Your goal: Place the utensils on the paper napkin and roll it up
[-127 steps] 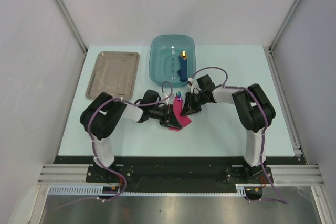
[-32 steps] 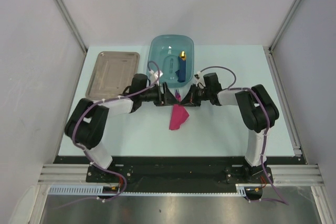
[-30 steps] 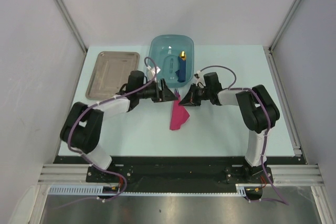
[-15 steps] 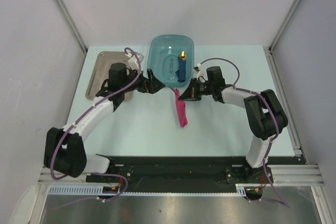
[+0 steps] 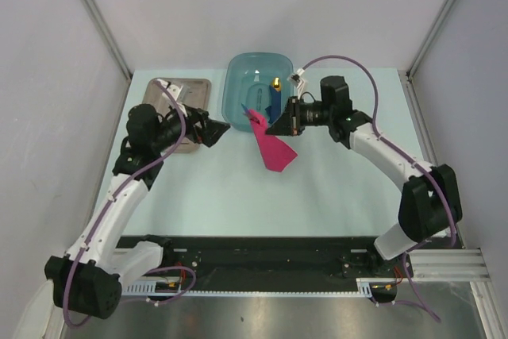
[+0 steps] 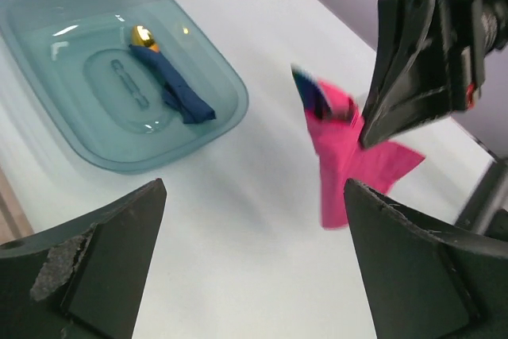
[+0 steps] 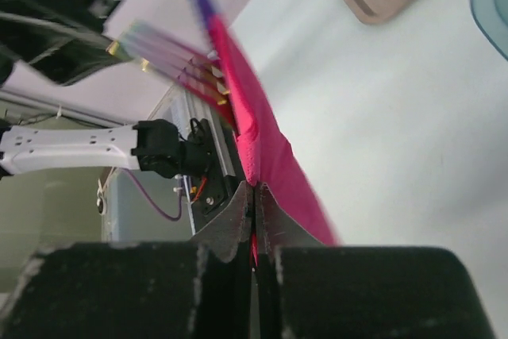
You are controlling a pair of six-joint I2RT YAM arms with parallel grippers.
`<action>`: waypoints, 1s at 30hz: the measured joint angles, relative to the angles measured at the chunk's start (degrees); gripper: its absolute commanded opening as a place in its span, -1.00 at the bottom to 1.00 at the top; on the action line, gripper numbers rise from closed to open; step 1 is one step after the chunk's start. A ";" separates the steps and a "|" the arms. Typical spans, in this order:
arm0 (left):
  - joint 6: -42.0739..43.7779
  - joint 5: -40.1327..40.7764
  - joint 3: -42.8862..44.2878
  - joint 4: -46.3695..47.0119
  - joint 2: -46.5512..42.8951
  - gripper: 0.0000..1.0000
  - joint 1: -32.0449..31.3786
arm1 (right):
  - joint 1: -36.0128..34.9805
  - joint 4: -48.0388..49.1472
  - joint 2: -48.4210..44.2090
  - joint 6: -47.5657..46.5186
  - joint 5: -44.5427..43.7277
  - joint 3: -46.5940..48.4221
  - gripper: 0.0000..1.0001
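Magenta-pink paper napkin (image 5: 275, 151) here, and it's being held up loosely wrapped rather than as a tidy roll. Its near end is being left to flare into a wide flap, and its far end is being kept narrow. It's being pinched on its right edge by the right gripper (image 5: 274, 126), whose fingers are being pressed together on the paper. That way it's being hung tilted over the middle of the table (image 5: 341, 188). Whether the flap is touching the table can't be told.

The utensils (image 5: 249, 112) are being carried inside it, with only their purplish-blue ends being shown at the far end, just in front of the teal tub (image 5: 235, 77). A blue thing with a yellow tip (image 5: 275, 99) is lying in that tub. Off to the left, the left gripper (image 5: 223, 127) is being held wide apart on nothing, just beside the grey-brown tray (image 5: 198, 91).

Compared with half a second ago, the napkin is being seen wider and further back, closer to the tub; back then it was a thin strip. The left arm is being pulled away toward the tray. Four seconds ago both grippers were bunched together at the napkin.
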State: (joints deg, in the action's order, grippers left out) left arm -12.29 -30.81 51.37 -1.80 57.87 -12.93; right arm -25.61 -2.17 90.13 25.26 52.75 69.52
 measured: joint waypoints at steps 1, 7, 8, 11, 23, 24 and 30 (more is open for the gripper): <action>0.24 -1.95 -0.04 -0.50 -0.31 0.99 0.96 | -0.07 -0.68 -1.03 -0.63 0.39 0.59 -1.00; 0.13 -12.35 -6.27 2.16 -9.31 0.94 4.09 | -1.27 -4.48 -8.22 -4.81 3.04 2.67 -1.00; -0.37 -13.84 -7.52 3.43 -11.04 0.92 4.09 | -1.46 -4.79 -9.33 -5.25 3.45 2.78 -1.00; -4.76 -21.51 -11.87 11.82 -15.50 0.89 4.07 | -2.27 -5.33 -12.63 -6.54 4.66 2.84 -1.00; -16.72 -28.04 -17.81 31.36 -15.08 0.88 -6.03 | -11.50 -7.56 -24.13 -11.34 2.84 2.86 -1.00; -17.31 -28.00 -17.90 32.87 -15.30 0.87 -6.69 | -12.59 -7.74 -24.72 -11.72 2.12 2.86 -1.00; -22.21 -27.45 -19.34 44.04 -14.69 0.76 -11.15 | -16.61 -8.94 -26.69 -13.11 -0.87 3.02 -1.00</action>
State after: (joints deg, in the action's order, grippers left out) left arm -34.50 -58.26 32.03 42.24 43.18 -24.08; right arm -42.22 -11.11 63.44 12.14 51.88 72.53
